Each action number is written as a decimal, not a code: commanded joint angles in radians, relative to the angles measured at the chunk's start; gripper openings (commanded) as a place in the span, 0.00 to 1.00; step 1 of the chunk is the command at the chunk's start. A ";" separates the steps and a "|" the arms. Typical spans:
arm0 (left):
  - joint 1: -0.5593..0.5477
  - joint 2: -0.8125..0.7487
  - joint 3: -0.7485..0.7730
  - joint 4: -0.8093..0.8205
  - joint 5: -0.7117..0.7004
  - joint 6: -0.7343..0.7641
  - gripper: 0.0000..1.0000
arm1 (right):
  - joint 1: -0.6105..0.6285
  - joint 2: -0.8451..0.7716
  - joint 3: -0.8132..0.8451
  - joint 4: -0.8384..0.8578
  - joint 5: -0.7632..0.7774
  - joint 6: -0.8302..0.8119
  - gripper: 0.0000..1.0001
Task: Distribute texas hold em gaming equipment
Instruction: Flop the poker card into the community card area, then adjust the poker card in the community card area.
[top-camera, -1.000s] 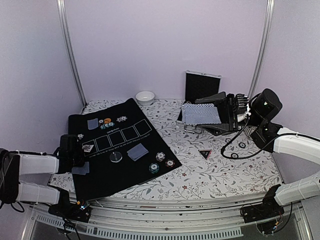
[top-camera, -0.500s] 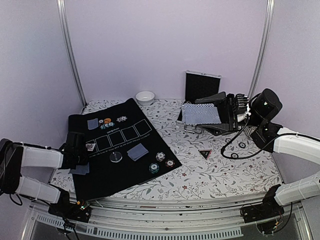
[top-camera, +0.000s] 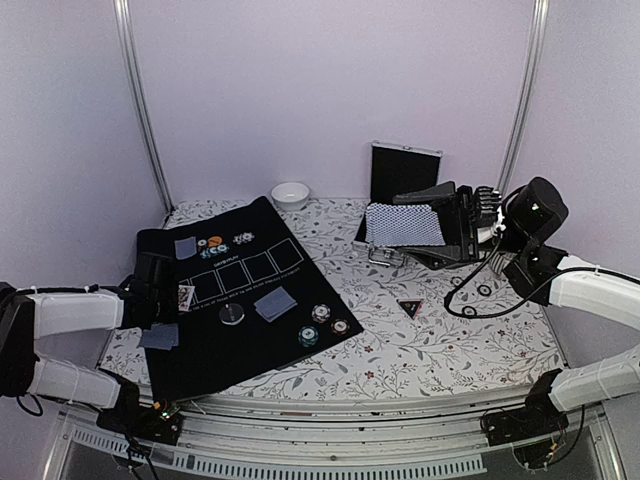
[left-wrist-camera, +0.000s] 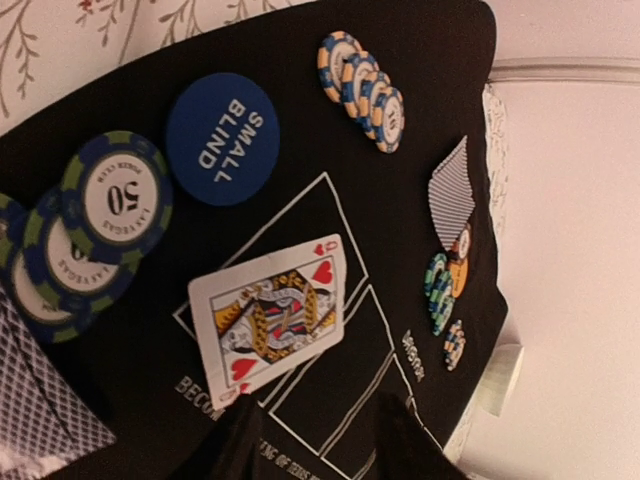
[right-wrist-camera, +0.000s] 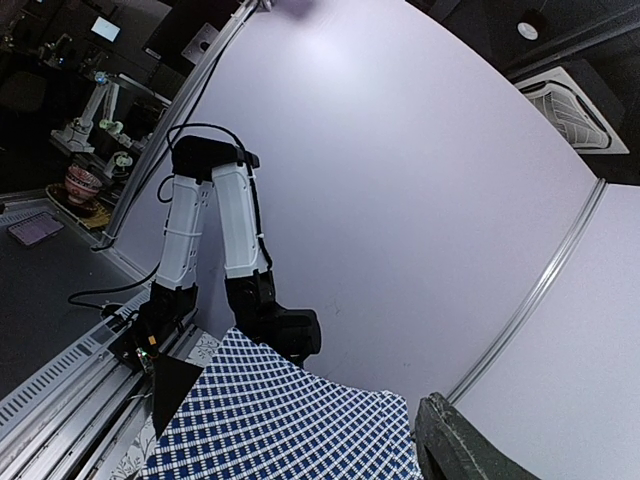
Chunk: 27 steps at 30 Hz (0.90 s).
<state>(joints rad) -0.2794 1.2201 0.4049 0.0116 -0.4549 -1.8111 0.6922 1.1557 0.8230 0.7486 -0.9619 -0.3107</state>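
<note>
Left gripper (left-wrist-camera: 322, 452) released, fingers apart with nothing between them, low over the left edge of the mat (top-camera: 250, 350). Face-up queen (left-wrist-camera: 268, 320) lies flat on the mat just beyond the fingertips, across the white box outlines.

Right gripper (top-camera: 432, 228) is up off the table near the far right corner, clenched on a fan of cards (top-camera: 402, 225), patterned backs showing.

On the mat:
- button (top-camera: 232, 314) mid-mat
- a face-down card (top-camera: 275, 303) just beside the button
- another card (top-camera: 160, 337) at the left edge
- a third card (top-camera: 185, 247) near the far left corner, next to chips (top-camera: 213, 247)
- more chips (top-camera: 322, 325) near the mat's near right corner

Marker (top-camera: 409, 307) lies on the tablecloth right of the mat. Case (top-camera: 404, 172) and bowl (top-camera: 290, 195) sit at the far edge.
</note>
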 joint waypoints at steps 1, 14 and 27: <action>-0.016 -0.030 0.081 -0.169 0.027 0.052 0.47 | -0.008 -0.016 0.005 0.003 0.009 0.001 0.62; -0.004 0.143 0.521 -0.103 0.158 1.352 0.47 | -0.009 -0.028 0.004 -0.006 0.009 0.001 0.62; 0.040 0.541 0.865 -0.662 0.142 1.608 0.98 | -0.009 -0.034 0.009 -0.022 0.009 -0.007 0.62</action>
<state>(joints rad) -0.2710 1.6886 1.1748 -0.4400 -0.2966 -0.3023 0.6907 1.1404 0.8230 0.7383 -0.9600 -0.3119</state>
